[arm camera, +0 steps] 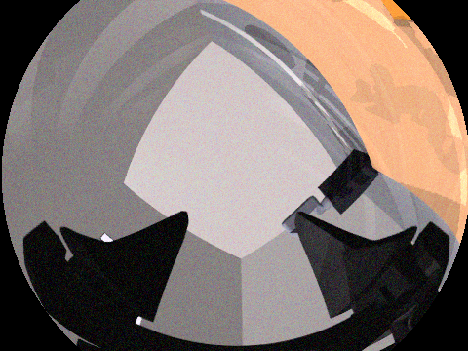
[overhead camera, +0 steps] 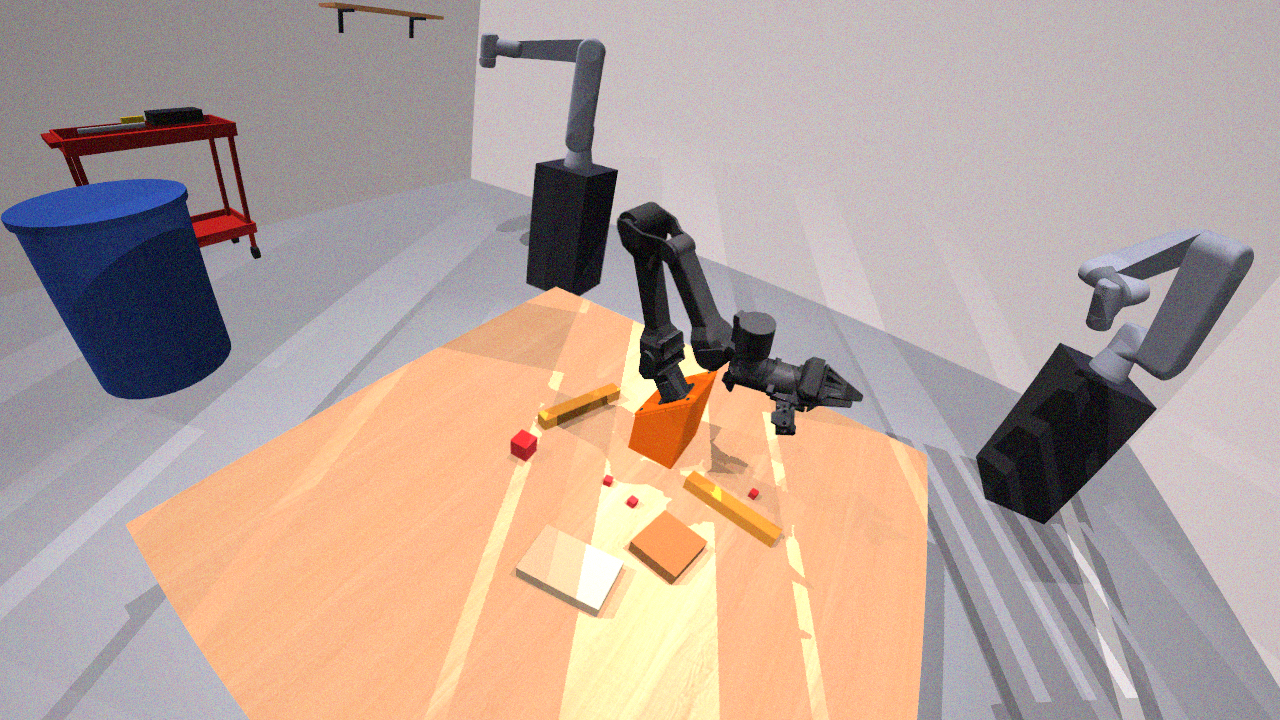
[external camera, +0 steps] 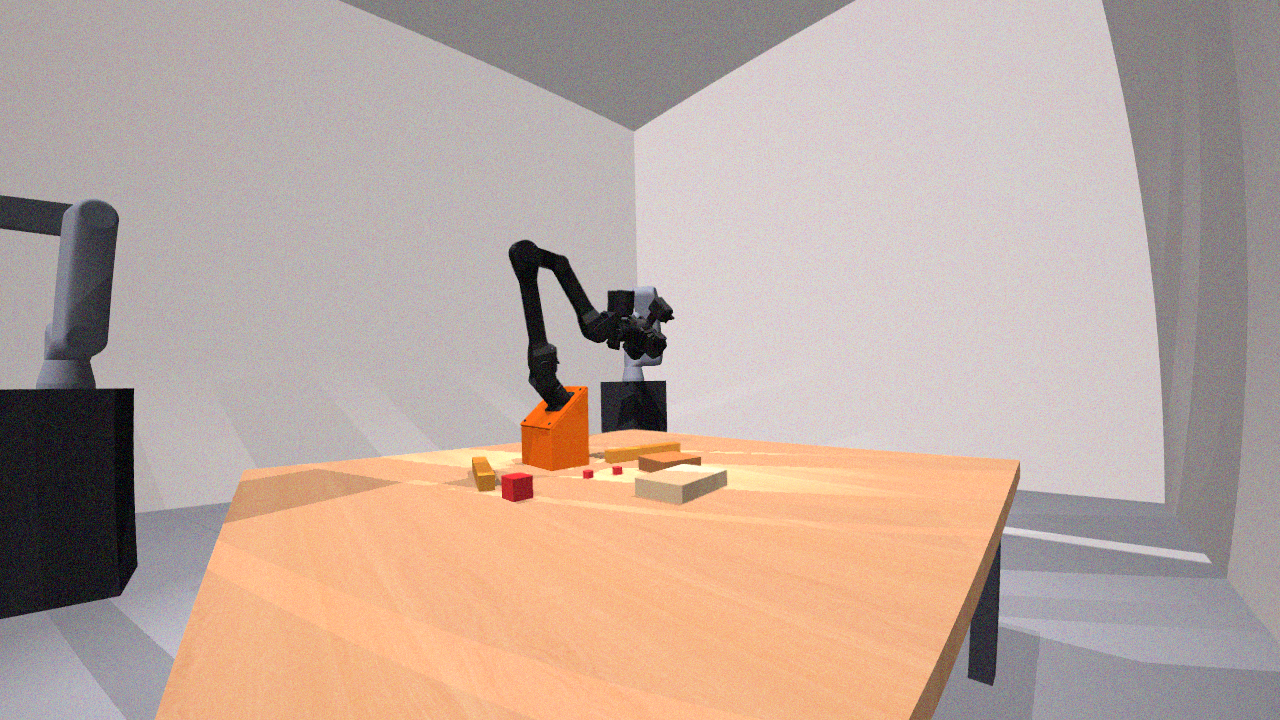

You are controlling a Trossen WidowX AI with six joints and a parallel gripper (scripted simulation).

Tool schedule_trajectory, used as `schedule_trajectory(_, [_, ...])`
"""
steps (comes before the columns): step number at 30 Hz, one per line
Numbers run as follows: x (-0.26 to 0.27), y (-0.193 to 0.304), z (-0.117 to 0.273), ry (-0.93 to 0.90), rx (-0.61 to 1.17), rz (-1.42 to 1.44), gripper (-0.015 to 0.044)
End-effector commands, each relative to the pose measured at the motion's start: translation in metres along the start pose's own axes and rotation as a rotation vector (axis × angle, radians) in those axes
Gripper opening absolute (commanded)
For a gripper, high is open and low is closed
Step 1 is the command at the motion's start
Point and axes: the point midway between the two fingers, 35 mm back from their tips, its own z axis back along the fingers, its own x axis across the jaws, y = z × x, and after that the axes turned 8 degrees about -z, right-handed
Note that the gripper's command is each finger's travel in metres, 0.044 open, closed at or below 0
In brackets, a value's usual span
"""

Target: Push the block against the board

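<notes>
The tool (overhead camera: pixel 850 397) (external camera: pixel 667 331) (arm camera: pixel 242 218) stands wide above the bench (overhead camera: pixel 358 555) (external camera: pixel 537 582) (arm camera: pixel 331 29); the block (overhead camera: pixel 667 544) (external camera: pixel 669 460) lies just beside the board (overhead camera: pixel 570 566) (external camera: pixel 678 483), apart; best narrow the tips, lower them beyond the block, then push low and slowly, turning it square and lining up one edge.

So the black arm (external camera: pixel 530 304) is bolted to an orange base (external camera: pixel 537 447) on a wooden table (external camera: pixel 581 573), and there's a red cube (external camera: pixel 516 487) sitting near a yellow bar (external camera: pixel 483 473).
</notes>
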Motion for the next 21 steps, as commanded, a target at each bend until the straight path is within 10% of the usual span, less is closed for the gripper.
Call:
schedule_trajectory(1, [0.000, 0.000, 0.000, 0.000, 0.000, 0.000, 0.0374])
schedule_trajectory(15, [0.007, -0.058, -0.024, 0.070, -0.249, 0.149, 0.0006])
schedule_trajectory(21, [0.008, -0.088, -0.031, 0.137, -0.370, 0.231, 0.0000])
